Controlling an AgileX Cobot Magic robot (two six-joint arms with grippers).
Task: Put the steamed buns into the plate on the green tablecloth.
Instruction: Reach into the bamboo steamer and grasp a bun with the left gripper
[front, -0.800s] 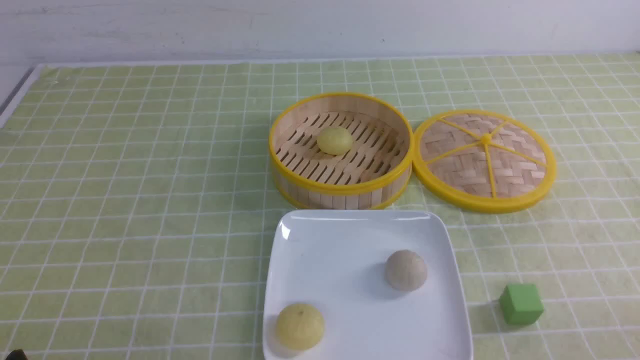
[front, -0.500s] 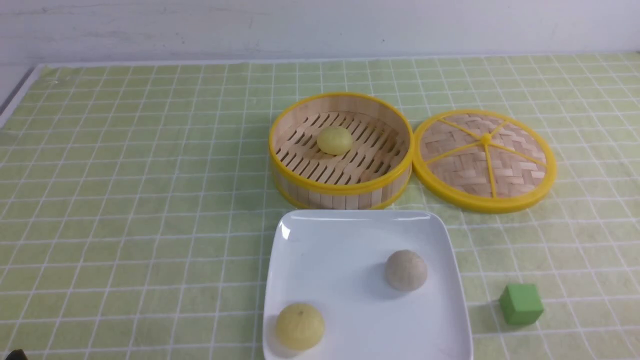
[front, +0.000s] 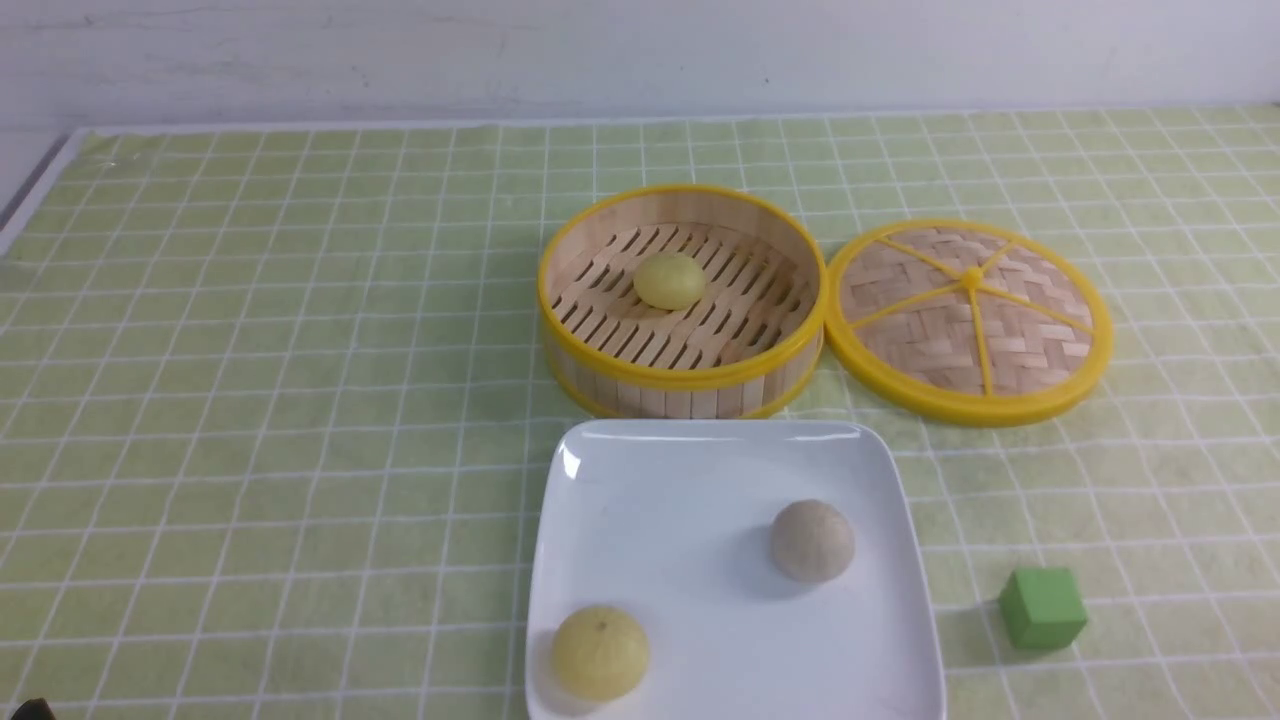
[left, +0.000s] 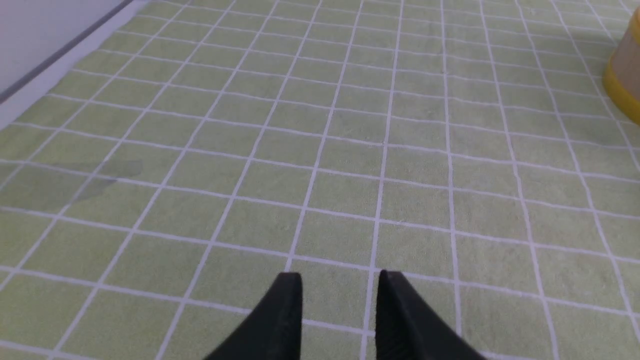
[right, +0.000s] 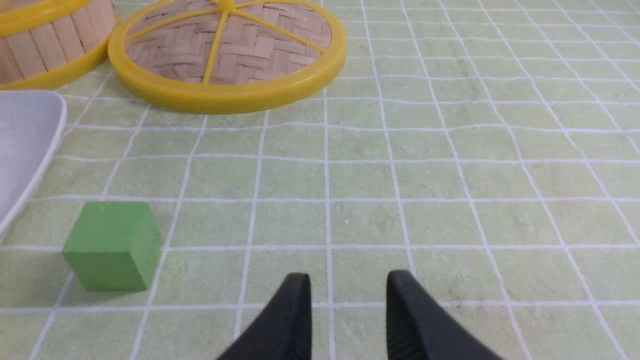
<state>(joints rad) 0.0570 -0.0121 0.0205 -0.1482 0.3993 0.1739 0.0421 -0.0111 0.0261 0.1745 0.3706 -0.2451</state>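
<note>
The white square plate (front: 690, 470) lies on the green tablecloth (front: 250, 400) at the front centre. A pale yellow steamed bun (front: 600, 652) sits in the plate's near left corner and a grey-beige bun (front: 812, 541) towards its right side. The other yellow bun (front: 669, 280) sits in the bamboo steamer (front: 682, 375) behind the plate. My left gripper (left: 340, 280) hangs over bare cloth far left of the steamer, its fingers a little apart and empty. My right gripper (right: 348, 282) is also a little apart and empty, over cloth to the right of the plate edge (right: 30, 130).
The woven lid (front: 968, 322) lies flat right of the steamer; it also shows in the right wrist view (right: 227, 55). A green cube (front: 1042, 607) stands right of the plate, near my right gripper (right: 112, 245). The steamer's wall (left: 625, 75) shows in the left wrist view.
</note>
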